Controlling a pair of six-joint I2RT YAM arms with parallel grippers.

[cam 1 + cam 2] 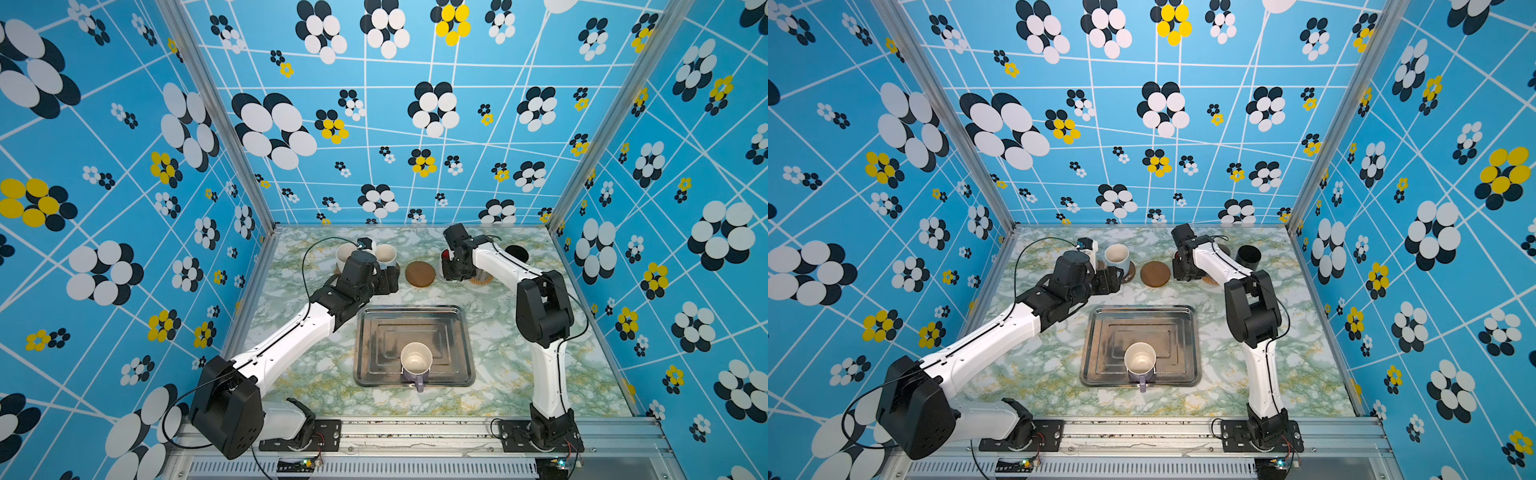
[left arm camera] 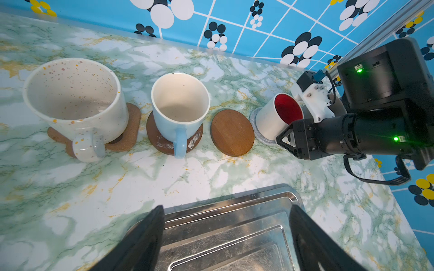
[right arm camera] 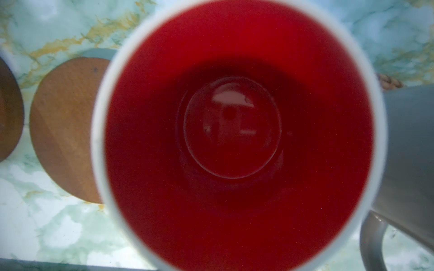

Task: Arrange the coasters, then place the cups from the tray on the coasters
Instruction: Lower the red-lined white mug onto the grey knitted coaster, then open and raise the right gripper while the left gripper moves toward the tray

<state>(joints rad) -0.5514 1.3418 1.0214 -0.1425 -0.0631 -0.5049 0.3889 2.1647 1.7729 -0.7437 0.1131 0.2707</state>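
Round wooden coaster (image 2: 232,132), ridged metal tray (image 2: 234,204)

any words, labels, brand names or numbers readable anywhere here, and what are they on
No text can be read in any view.
speckled cream mug, light blue mug, white mug with red inside, lilac mug: plain, no print visible.
round wooden coaster: bare grain, no mark.
tray: scratched metal, no stamp visible.
right arm: green lights only; any marking is too small to read.
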